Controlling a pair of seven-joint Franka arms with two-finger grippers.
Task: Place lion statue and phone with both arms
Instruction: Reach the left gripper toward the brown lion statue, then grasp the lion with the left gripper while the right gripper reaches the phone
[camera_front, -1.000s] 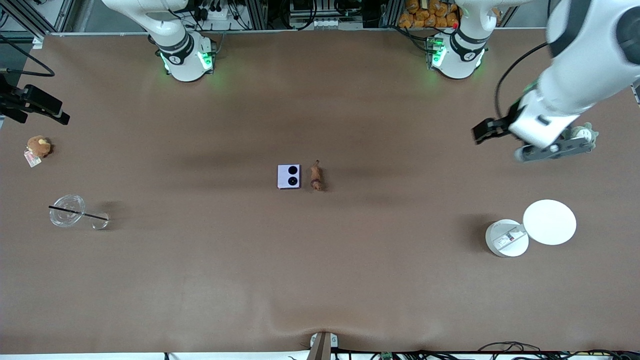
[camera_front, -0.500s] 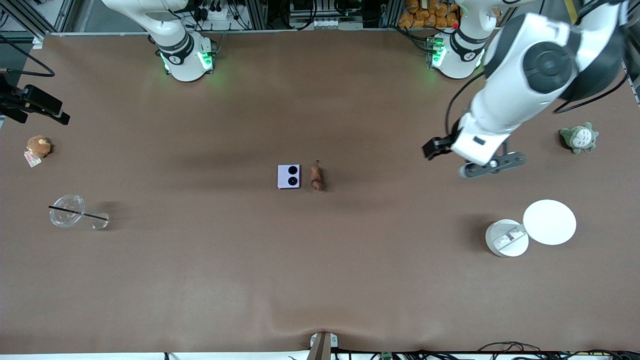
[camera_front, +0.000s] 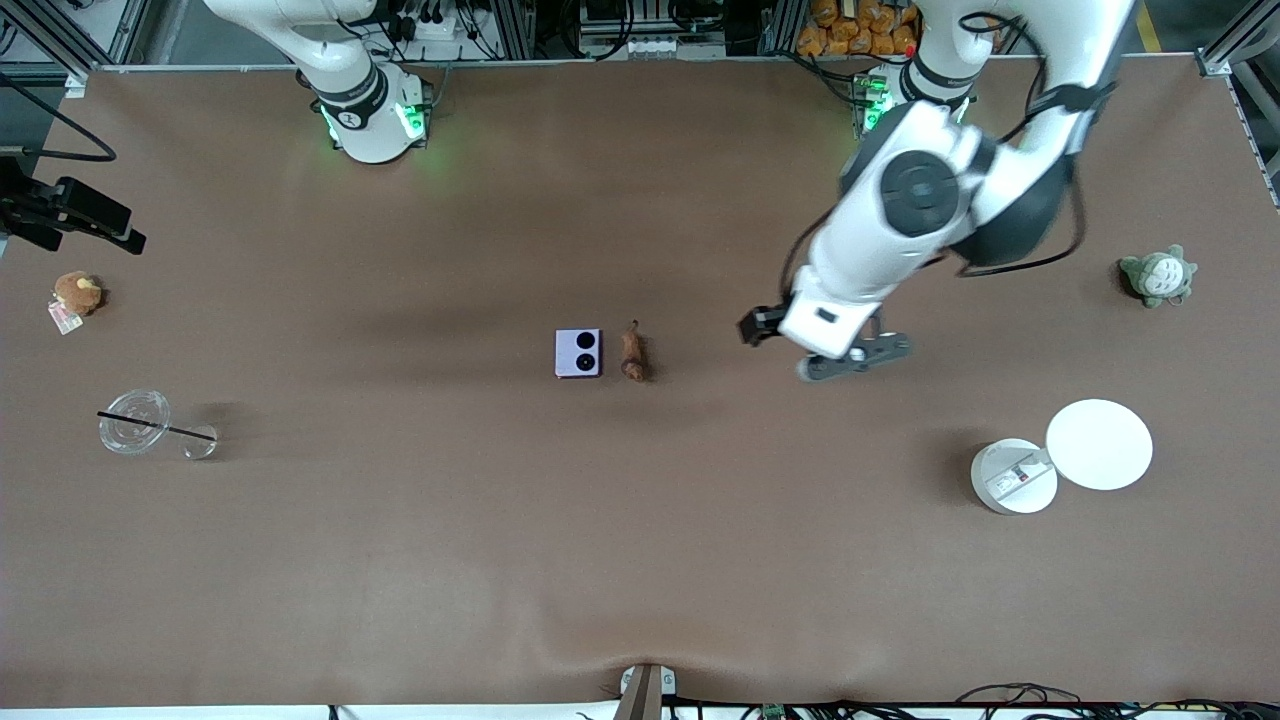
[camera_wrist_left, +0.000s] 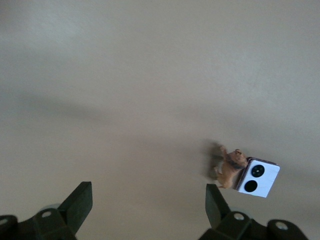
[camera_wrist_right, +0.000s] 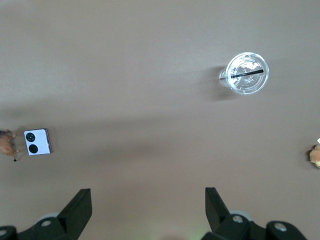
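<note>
Centrally on the table (camera_front: 640, 560) lay the phone (camera_front: 578, 353) and the lion (camera_front: 632, 352), side by side and just apart, the lion toward the left arm's end, its darker end nearer the front camera. In the front view the lion sat at three o'clock from the phone. The left gripper (camera_front: 850, 358) hung over bare table at about three o'clock from the lion in that view, well apart from it, empty, its fingers (camera_wrist_left: 80, 200) spread wide in the left wrist view, where the lion (camera_wrist_left: 229, 166) and the phone (camera_wrist_left: 257, 178) showed close together, the lion partly overlapping the phone's edge. Whether they touched was hard to tell from that angle. The right gripper (camera_wrist_right: 147, 205) showed at the far left edge of the front view. It waited high over the table, empty, fingers (camera_wrist_right: 80, 202) wide apart, with the phone (camera_wrist_right: 37, 142) and the lion (camera_wrist_right: 7, 142) far below it in the right wrist view. Toward the right arm's end stood a clear cup (camera_front: 133, 421) with a dark straw (camera_front: 160, 428) across its lid, and a brown plush (camera_front: 77, 292) lay at eleven o'clock from it in the front view. Toward the left arm's end a grey-green plush (camera_front: 1158, 276) sat at twelve o'clock from a white disc (camera_front: 1099, 444), which overlapped a white tub (camera_front: 1010, 478).
</note>
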